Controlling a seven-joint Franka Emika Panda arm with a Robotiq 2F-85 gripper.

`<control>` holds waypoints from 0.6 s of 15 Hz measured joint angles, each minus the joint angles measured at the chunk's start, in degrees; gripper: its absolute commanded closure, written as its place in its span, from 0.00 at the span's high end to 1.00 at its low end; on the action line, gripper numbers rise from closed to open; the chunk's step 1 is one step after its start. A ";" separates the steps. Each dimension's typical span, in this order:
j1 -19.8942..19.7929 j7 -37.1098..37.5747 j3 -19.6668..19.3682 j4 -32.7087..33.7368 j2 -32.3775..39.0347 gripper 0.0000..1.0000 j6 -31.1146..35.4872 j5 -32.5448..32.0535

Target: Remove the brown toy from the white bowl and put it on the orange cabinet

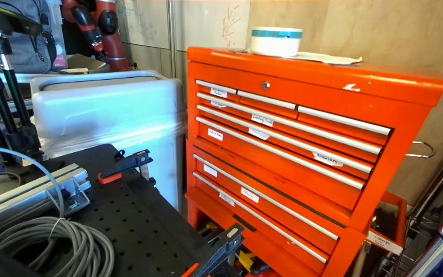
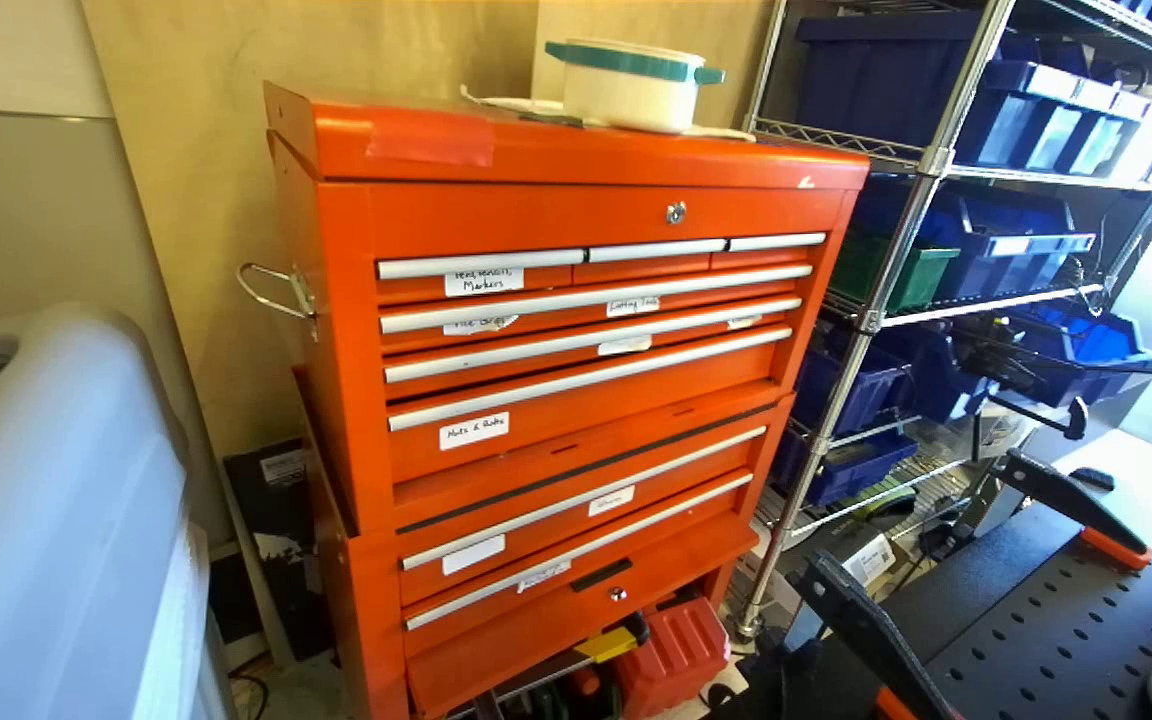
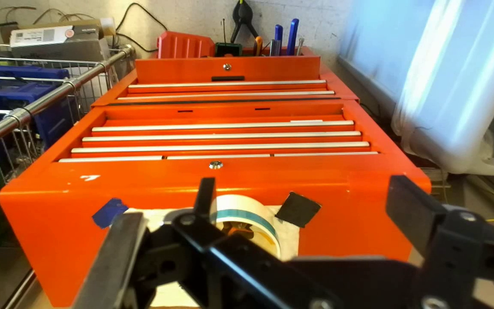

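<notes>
The white bowl with a teal band stands upright on a white cloth on top of the orange cabinet in both exterior views [image 1: 276, 45] [image 2: 631, 98]. The orange cabinet fills the middle of both [image 1: 313, 84] [image 2: 496, 215]. In the wrist view the bowl [image 3: 238, 202] is partly behind a black finger, and the cabinet top [image 3: 350, 227] spreads below. A brown toy [image 3: 242, 231] with an orange part lies inside the bowl, partly hidden. My gripper [image 3: 302, 191] is open, with nothing between its fingers. It is above the cabinet top, offset from the bowl toward the silvery-white box. The exterior views do not show it.
A silvery-white box [image 1: 110, 111] stands beside the cabinet. A wire shelf with blue bins [image 2: 1006, 250] is on its other side. A black perforated table [image 1: 140, 219] with clamps [image 1: 127, 163] stands in front. A dark patch [image 3: 298, 209] and a blue patch [image 3: 109, 212] lie by the cloth.
</notes>
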 measured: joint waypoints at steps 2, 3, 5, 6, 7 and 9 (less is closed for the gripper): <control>0.00 0.00 0.00 0.00 0.00 1.00 0.00 0.00; 0.00 0.00 0.00 0.00 0.00 1.00 0.00 0.00; 0.00 0.00 -0.03 -0.04 0.05 1.00 0.00 0.00; -0.03 0.00 -0.15 -0.09 0.26 1.00 0.00 0.00; -0.16 0.02 -0.35 -0.09 0.69 1.00 0.14 -0.01; -0.76 0.02 -1.12 -0.02 2.42 1.00 1.47 -0.03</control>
